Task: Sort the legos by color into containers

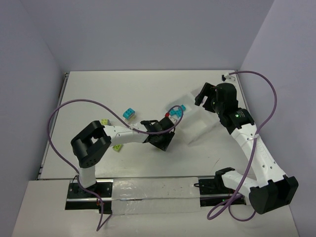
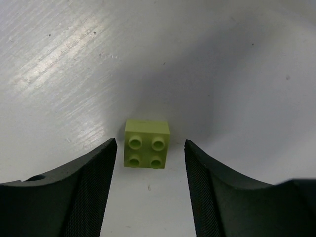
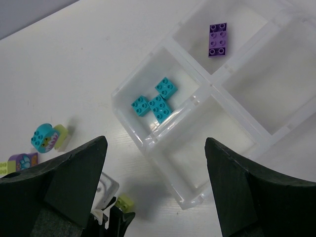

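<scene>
Top external view, leftmost first: a small lime piece (image 1: 117,147) and a cyan-and-lime stack (image 1: 128,113) lie loose on the table (image 1: 123,89) beside the left arm (image 1: 121,133), well apart from the tray. They look like stock not yet sorted.

Moving right, the left wrist view shows the left gripper (image 2: 149,148) straddling a lime green brick (image 2: 147,136). The brick lies flat on the white surface, studs up. One finger stands on each side with a sliver of gap on both, so the jaws are apart and grip nothing. The brick sits centred between them, probably so that a squeeze would meet its flat side walls squarely and not twist it.

Further right, the right wrist view looks down on the clear tray (image 3: 256,89). Three cyan bricks (image 3: 154,101) share one compartment and a long purple brick (image 3: 217,39) has another, so each colour keeps its own cell. The compartment nearest the left fingers is bare, a likely home for lime. A lime edge shows just outside that corner, so the brick seems to be on the table, not in the tray.

The right gripper (image 3: 155,143) hangs above the tray with its fingers spread wide and nothing between them — apparently parked clear of the left arm's work.
</scene>
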Controlling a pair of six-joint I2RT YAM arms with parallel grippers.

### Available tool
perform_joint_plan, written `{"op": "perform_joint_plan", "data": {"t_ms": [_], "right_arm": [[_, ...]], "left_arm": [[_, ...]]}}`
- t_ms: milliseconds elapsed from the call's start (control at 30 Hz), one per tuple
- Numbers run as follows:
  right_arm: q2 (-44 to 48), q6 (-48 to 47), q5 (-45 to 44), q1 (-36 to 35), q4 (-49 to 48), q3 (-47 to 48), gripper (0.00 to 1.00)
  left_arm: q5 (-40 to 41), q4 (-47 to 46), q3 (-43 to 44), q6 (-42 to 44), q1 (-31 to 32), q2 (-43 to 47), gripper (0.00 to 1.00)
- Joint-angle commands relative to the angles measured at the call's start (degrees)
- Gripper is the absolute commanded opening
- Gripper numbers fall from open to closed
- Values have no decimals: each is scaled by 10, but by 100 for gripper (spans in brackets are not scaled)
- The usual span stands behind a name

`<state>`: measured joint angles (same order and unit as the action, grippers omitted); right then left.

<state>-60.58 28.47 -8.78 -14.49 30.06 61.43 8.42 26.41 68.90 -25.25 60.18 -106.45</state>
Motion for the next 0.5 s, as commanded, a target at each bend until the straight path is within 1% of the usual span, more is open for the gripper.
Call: {"op": "perform_joint_plan", "data": {"t_ms": [0,100,200,233,300,367,467], "right_arm": [[5,-4,0,-3,-18,14,87],[3,-5,0,-4,-19,17,87],[5,-8,-6,-2,-17,22,87],[5,-8,-8,-3,-16,22,87],[11,-12,-18,-2,-11,32,87],[14,-14,-23,-2,-8,36,87],[29,-21,-43,0,6,57,87]], "left_arm": [[32,-10,18,-1,1,-19,59],[38,-5,21,-4,2,-20,47],[44,11,41,0,4,-10,30],[42,17,50,2,4,-5,27],[22,33,93,12,4,8,15],[10,35,119,17,4,12,11],[-32,43,182,21,3,5,10]]}}
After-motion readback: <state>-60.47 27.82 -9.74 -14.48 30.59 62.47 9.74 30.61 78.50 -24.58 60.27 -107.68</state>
